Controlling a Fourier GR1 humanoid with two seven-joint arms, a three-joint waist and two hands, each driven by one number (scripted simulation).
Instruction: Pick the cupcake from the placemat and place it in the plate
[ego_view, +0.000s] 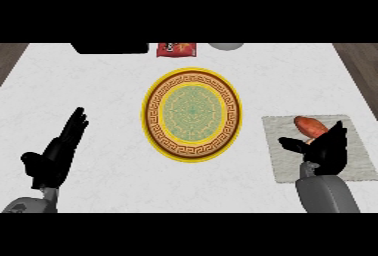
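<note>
The cupcake (310, 125) shows as an orange-brown oblong lump lying on the grey placemat (282, 170) at the right. My right hand (326, 152) is on the placemat just in front of it, open, its thumb to the left and its fingers rising along the cupcake's right side; the cupcake's near end is hidden by the hand. I cannot tell whether the hand touches it. The round yellow plate (152, 107) with a brown key-pattern ring and green middle lies at the counter's centre, bare. My left hand (55, 157) rests open at the lower left, fingers up.
Along the counter's far edge sit a black object (111, 48), a red snack packet (176, 49) and a pale round bowl (226, 46). The white counter ends in wooden floor at the far left and right.
</note>
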